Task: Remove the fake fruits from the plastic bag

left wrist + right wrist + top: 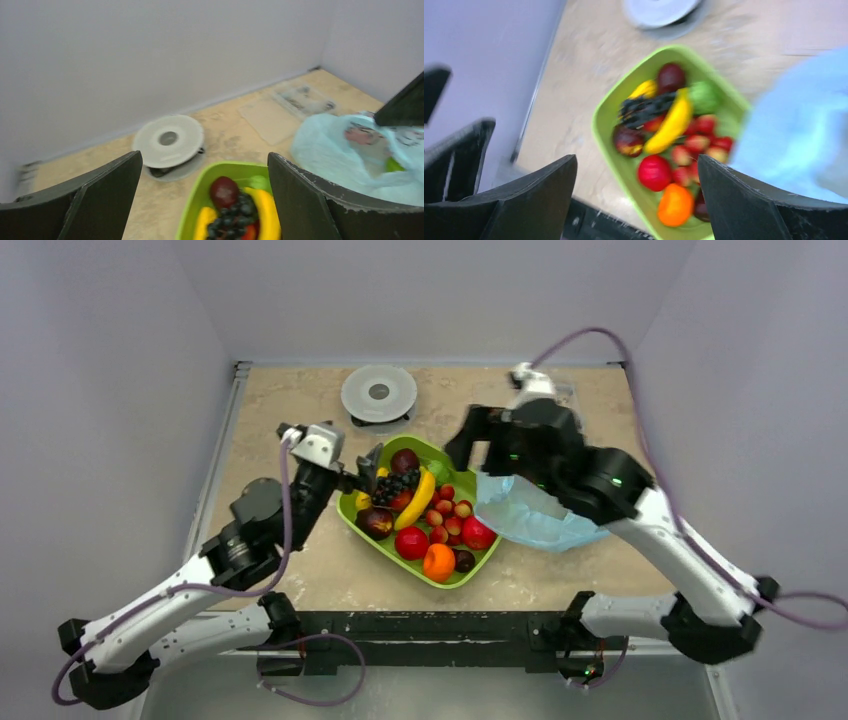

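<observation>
Jaws of both arms stand wide apart and hold nothing. At the left, my left gripper (204, 158) hovers over the back-left corner of the green tray (349, 508), where most fake fruits (432, 520) already lie. Just beside the tray, at its right, the plastic bag (535, 518) lies crumpled, and a green shape (395, 164) shows inside it, perhaps one more fruit. My right gripper (636, 160) hangs above. I would pinch only the thin film near the mouth, lift slowly, and let the other gripper reach inside.
</observation>
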